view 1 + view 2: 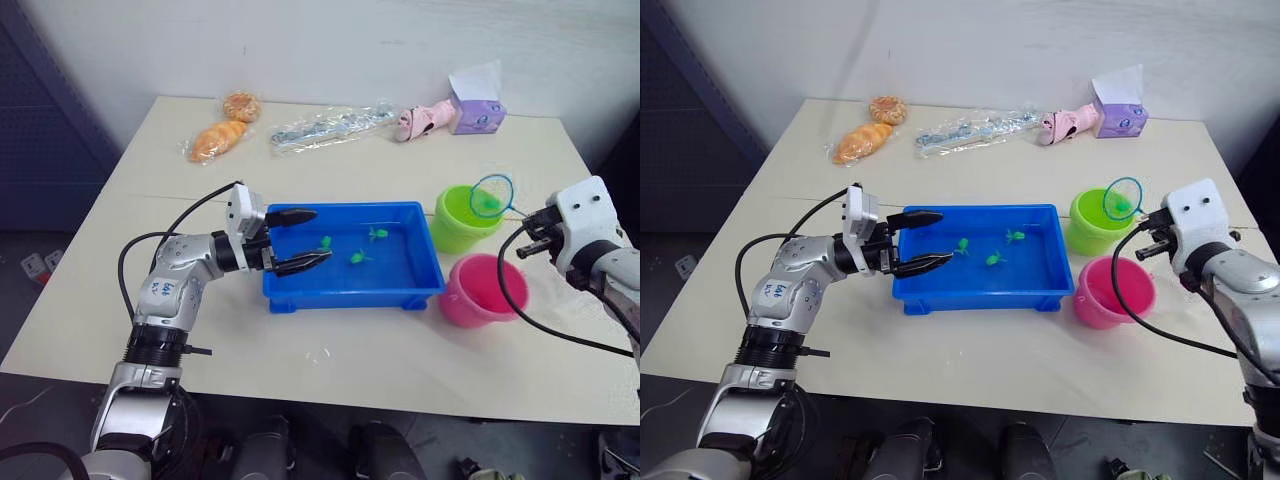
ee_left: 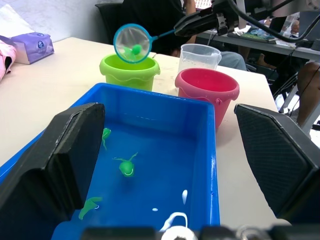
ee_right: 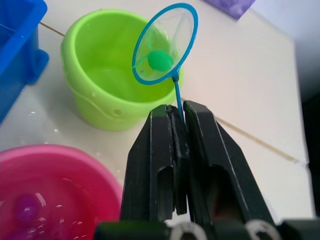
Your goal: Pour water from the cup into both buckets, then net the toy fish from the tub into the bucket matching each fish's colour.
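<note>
Desk (image 1: 330,370): pale top, carrying every item; its far edge is holding clutter well apart from the work area.
Tub (image 1: 345,290): blue tray sitting mid-desk, holding water and three green fish (image 1: 357,257). Judged stiff but sloshy if nudged; best left where it stands.
Left claw (image 1: 298,240): hanging spread wide over the tub's left end, gripping nothing. Judged to be standing in the net's path if the next scoop is taken from that end.
Pink bucket (image 1: 482,290): standing just right of the tub, nearest the robot. Water inside, with a dark pinkish shape under the surface, too blurred to name.
Green bucket (image 1: 462,222): standing behind the pink one, just beside the tub's right end; judged light and easy to tip if the hoop catches its rim.
Cup (image 2: 199,56): clear measuring cup standing behind the pink bucket in the left wrist view; looking empty.
Right claw (image 3: 181,127): pressed together, pinching the net's thin stick near its end. Grip judged correct: the stick is slim and likely slippery when wet, so a firm pinch is needed.
Net (image 3: 165,44): blue hoop hanging tilted over the green bucket's mouth, carrying one green fish (image 3: 160,60) in the mesh. Mesh judged soft; fish tiny, light, apt to cling.
Far clutter: bagged bread (image 1: 225,128), a clear packet (image 1: 330,127), a pink toy (image 1: 425,118), a purple tissue box (image 1: 478,112).
</note>
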Robot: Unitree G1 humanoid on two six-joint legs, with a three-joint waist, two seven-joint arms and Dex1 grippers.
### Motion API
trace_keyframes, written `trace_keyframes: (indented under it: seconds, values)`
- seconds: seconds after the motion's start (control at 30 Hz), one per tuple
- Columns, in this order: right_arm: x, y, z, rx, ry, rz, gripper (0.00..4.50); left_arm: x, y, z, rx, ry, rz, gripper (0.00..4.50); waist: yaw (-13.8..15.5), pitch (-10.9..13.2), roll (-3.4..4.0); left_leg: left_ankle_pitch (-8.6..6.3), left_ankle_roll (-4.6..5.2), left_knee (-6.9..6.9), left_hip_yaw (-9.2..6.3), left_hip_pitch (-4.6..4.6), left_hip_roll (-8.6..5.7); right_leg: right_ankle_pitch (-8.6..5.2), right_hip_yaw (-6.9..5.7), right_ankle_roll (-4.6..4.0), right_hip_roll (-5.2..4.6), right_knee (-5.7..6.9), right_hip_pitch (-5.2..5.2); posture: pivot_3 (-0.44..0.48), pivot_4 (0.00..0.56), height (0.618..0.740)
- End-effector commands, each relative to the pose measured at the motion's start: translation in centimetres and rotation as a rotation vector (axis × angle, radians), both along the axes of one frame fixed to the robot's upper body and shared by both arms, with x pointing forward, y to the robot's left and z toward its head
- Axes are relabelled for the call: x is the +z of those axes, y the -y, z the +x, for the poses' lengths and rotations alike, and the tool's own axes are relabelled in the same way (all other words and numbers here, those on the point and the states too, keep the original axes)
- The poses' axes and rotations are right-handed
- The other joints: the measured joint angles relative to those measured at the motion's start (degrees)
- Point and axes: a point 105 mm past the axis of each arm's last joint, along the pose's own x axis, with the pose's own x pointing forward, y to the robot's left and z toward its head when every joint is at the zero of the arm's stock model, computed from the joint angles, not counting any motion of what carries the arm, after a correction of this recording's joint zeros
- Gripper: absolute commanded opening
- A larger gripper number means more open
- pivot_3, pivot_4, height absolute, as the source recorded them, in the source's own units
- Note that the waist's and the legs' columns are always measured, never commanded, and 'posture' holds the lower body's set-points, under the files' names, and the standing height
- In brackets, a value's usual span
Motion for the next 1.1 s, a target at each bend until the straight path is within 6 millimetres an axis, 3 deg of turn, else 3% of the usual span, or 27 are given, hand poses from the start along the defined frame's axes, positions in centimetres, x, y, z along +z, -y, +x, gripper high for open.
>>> trace_keyframes:
  seconds: [0.03, 0.2, 0.37, 0.67, 0.77, 0.87, 1.0, 1.1]
  values:
    - [1.6, -0.2, 0.0, 0.052, 0.098, -0.180, 0.00, 0.7, 0.1, -0.2, -0.002, 0.044, -0.002, 4.46, 0.03, 0.00, 0.00, 0.00, 0.00, 0.00, 0.00, 0.00, 0.00, 0.00, 0.00, 0.00, 0.00, -0.01, 0.00, 0.000, 0.150, 0.740]
    - [0.2, -0.9, -0.1, 0.187, 0.084, -0.548, 0.00, 0.7, 0.3, -0.4, -0.016, 0.065, 0.007, 4.46, 0.03, 0.00, 0.01, 0.01, -0.02, 0.02, 0.00, 0.01, 0.00, 0.00, -0.02, 0.00, 0.00, -0.02, 0.03, 0.000, 0.150, 0.740]
    - [0.6, -0.7, 0.3, 0.207, 0.148, -0.781, 0.00, 0.7, 0.5, -0.4, -0.026, 0.073, 0.006, 4.46, -0.01, 0.01, 0.01, 0.03, -0.05, 0.03, 0.01, 0.03, 0.00, 0.00, -0.01, 0.00, 0.02, -0.03, 0.04, 0.000, 0.150, 0.740]
    - [-0.2, 0.3, 0.4, 0.198, 0.180, -0.955, 0.00, 0.7, 0.8, -0.6, -0.043, 0.091, 0.010, 4.46, 0.00, 0.01, 0.02, 0.06, -0.11, 0.04, 0.00, 0.05, 0.02, 0.00, -0.01, 0.00, 0.05, -0.03, 0.06, 0.000, 0.150, 0.740]
    - [0.6, 0.4, 0.3, 0.160, 0.224, -0.877, 0.00, 0.7, 0.7, -0.6, -0.042, 0.097, 0.011, 4.46, 0.00, 0.01, 0.02, 0.07, -0.12, 0.04, -0.01, 0.06, 0.03, 0.00, -0.02, 0.00, 0.06, -0.03, 0.08, 0.000, 0.150, 0.740]
    - [2.5, 0.8, -0.1, 0.070, 0.278, -0.488, 0.00, 0.5, 0.2, -0.7, -0.030, 0.097, 0.016, 4.46, 0.01, 0.01, 0.02, 0.08, -0.14, 0.04, -0.01, 0.06, 0.04, 0.00, -0.02, 0.00, 0.10, -0.04, 0.10, 0.000, 0.150, 0.740]
    - [2.7, -2.6, -1.5, 0.223, 0.160, 0.090, 0.00, 0.0, -1.4, -0.7, -0.005, 0.085, 0.035, 4.46, -0.03, 0.02, 0.03, 0.09, -0.16, 0.03, -0.06, 0.10, 0.09, 0.00, -0.04, 0.00, 0.16, -0.02, 0.15, 0.000, 0.150, 0.740]
    - [2.9, -6.3, -3.4, 0.384, 0.030, 0.313, 0.00, -0.4, -2.7, -0.6, 0.021, 0.073, 0.057, 4.46, -0.06, 0.05, 0.09, 0.07, -0.12, 0.01, -0.10, 0.11, 0.12, 0.00, -0.03, -0.01, 0.15, 0.01, 0.15, 0.000, 0.150, 0.740]
